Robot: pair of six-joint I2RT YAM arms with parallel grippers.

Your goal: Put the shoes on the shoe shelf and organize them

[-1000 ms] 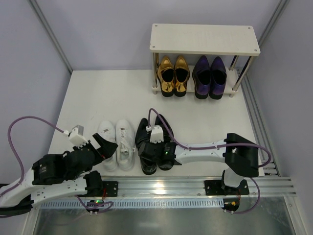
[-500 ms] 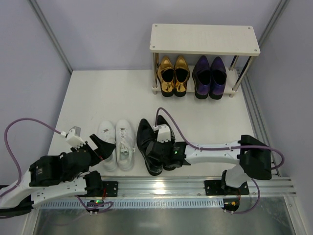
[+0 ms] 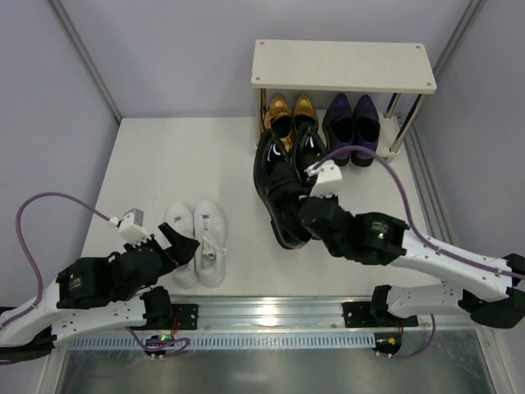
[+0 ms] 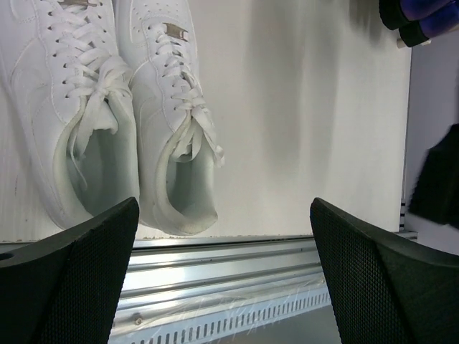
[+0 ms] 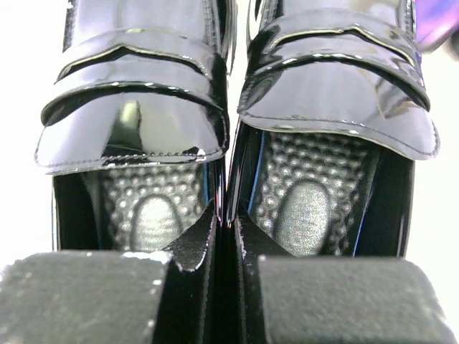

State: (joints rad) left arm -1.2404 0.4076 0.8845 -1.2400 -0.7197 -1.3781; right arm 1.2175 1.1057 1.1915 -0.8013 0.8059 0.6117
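My right gripper (image 3: pixel 305 212) is shut on the glossy black loafers (image 3: pixel 280 180), pinching the two inner walls together (image 5: pixel 228 236). It holds the pair (image 5: pixel 143 93) in the air in front of the shoe shelf (image 3: pixel 343 66), toes toward it. Gold loafers (image 3: pixel 289 111) and purple loafers (image 3: pixel 357 123) sit on the lower board, partly hidden by the black pair. The top board is bare. White sneakers (image 3: pixel 197 242) stand on the table near the front left. My left gripper (image 3: pixel 176 246) is open and empty beside their heels (image 4: pixel 93 122), fingers wide apart (image 4: pixel 222 276).
A metal rail (image 3: pixel 271 312) runs along the table's near edge and shows below the left fingers (image 4: pixel 237 265). Grey walls close the table at the left, back and right. A purple cable (image 3: pixel 385 164) loops over the right arm.
My right gripper has lifted the black loafers off the near table and carried them up and away toward the shelf. The left arm has barely moved.
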